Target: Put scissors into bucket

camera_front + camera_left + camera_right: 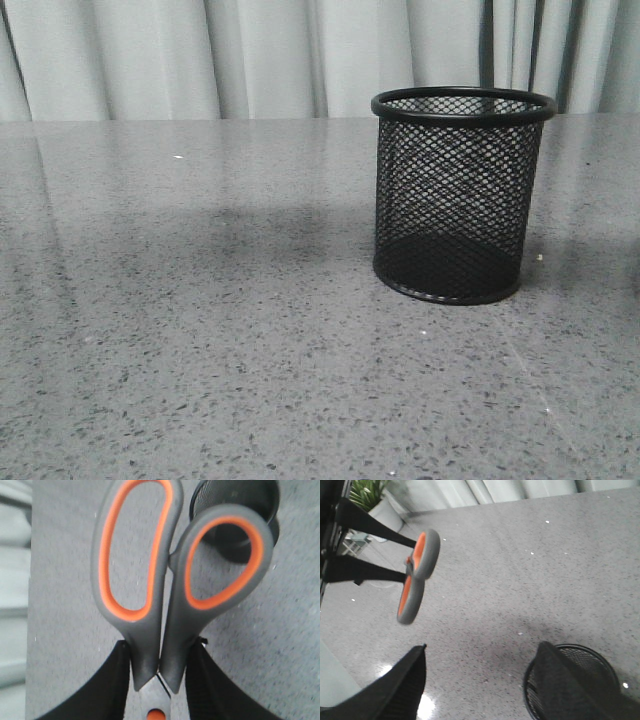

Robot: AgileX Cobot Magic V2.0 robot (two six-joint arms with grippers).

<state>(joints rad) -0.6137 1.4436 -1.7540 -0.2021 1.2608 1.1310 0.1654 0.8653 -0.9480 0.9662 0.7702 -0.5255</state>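
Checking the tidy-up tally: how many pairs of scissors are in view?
1. The scissors are held off the table in the left pincer, handles outward, not yet in the bucket. The front view shows none.

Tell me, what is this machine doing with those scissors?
The left pincer is shut on a pair of scissors, holding them in the air, handles pointing away from it. The black mesh bucket stands upright on the grey table, with nothing inside. The right pincer is open, high above the table.
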